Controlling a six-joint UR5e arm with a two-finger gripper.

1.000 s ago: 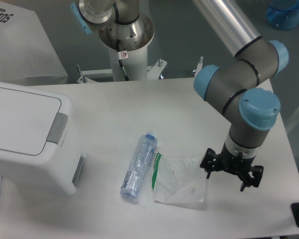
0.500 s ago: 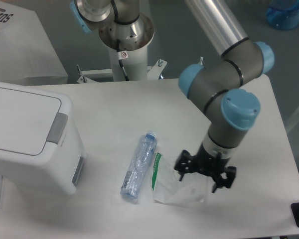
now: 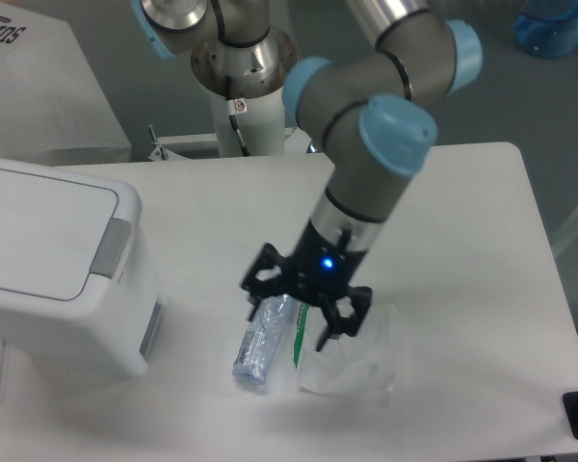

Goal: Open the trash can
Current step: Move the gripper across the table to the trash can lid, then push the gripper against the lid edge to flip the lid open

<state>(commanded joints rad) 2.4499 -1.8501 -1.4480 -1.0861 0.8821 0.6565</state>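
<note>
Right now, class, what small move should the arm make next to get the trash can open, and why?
Probably keep travelling left toward the grey push button: the trash can lid lies flat and closed, while the gripper, jaws spread and empty, hangs over the crushed bottle, apart from the can.

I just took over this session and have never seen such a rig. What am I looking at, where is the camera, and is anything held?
There is one view, from a fixed camera looking down at a white table. The grey arm with blue caps is a robot arm; the black pronged part at its end is the gripper. It hangs open over the crushed clear plastic bottle and the clear plastic bag, holding nothing. At the left stands the white trash can, lid shut, with its grey push button on the rim. The gripper is well to the right of that button.
</note>
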